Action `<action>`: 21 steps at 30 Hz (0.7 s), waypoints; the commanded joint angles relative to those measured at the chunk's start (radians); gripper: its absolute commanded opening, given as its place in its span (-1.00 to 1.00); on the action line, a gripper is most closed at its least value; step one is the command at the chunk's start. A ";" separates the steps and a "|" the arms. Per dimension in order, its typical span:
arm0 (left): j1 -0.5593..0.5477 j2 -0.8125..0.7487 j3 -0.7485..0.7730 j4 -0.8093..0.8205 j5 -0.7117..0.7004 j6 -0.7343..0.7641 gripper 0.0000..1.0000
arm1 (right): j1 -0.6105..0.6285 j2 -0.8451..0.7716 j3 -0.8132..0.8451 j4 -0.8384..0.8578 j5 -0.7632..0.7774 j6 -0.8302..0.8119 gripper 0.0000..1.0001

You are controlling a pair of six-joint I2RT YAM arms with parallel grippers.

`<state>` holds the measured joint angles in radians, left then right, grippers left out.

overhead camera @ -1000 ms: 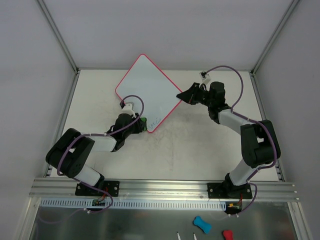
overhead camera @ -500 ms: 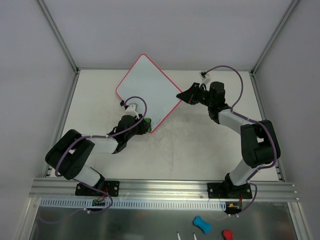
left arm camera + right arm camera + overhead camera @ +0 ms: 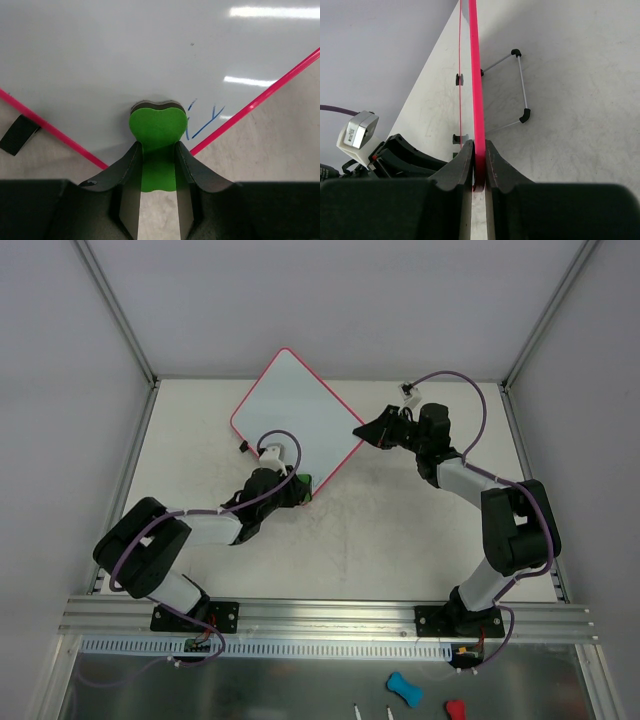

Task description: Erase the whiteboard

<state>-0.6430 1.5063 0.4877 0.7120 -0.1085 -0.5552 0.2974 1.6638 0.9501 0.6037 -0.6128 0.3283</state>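
Top external view, nearest first: a blue bone-shaped piece and a red piece lie on the metal tray in front of the arms' mounting rail. Farther in, the left gripper is clamped on a green eraser, whose rounded end rests on the near corner of the whiteboard, just beside short blue pen marks. A black clip juts from the board's left rim. The board sits corner-on at the far middle of the pale surface. At its right corner, the right gripper is closed on the red-pink rim. A wire stand shows behind the board beyond.
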 commanded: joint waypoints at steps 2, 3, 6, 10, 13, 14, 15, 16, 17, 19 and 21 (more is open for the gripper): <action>-0.020 0.048 0.129 -0.015 0.016 0.012 -1.00 | 0.029 0.017 0.019 -0.024 -0.041 -0.048 -1.00; -0.020 0.064 0.176 -0.026 0.024 0.017 -1.00 | 0.029 0.016 0.018 -0.024 -0.041 -0.048 -1.00; -0.020 0.101 0.267 -0.060 0.047 0.028 -1.00 | 0.029 0.019 0.019 -0.024 -0.042 -0.049 -1.00; -0.020 0.160 0.377 -0.097 0.052 0.043 -1.00 | 0.028 0.019 0.019 -0.024 -0.042 -0.048 -1.00; -0.020 0.203 0.451 -0.129 0.070 0.049 -1.00 | 0.028 0.022 0.021 -0.024 -0.044 -0.046 -1.00; -0.020 0.209 0.459 -0.131 0.075 0.048 -1.00 | 0.029 0.021 0.021 -0.024 -0.044 -0.046 -1.00; -0.020 0.213 0.462 -0.132 0.076 0.047 -1.00 | 0.028 0.021 0.021 -0.024 -0.045 -0.048 -1.00; -0.020 0.210 0.457 -0.132 0.073 0.047 -1.00 | 0.028 0.019 0.021 -0.024 -0.045 -0.048 -1.00; -0.021 0.207 0.447 -0.132 0.067 0.047 -1.00 | 0.028 0.019 0.019 -0.024 -0.044 -0.048 -1.00; -0.020 0.186 0.407 -0.132 0.052 0.051 -1.00 | 0.028 0.020 0.021 -0.024 -0.044 -0.048 -1.00; -0.020 0.151 0.349 -0.123 0.049 0.061 -1.00 | 0.026 0.024 0.022 -0.024 -0.044 -0.048 -1.00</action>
<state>-0.6491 1.6764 0.9092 0.6353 -0.0731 -0.5266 0.2924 1.6695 0.9501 0.5915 -0.5980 0.3328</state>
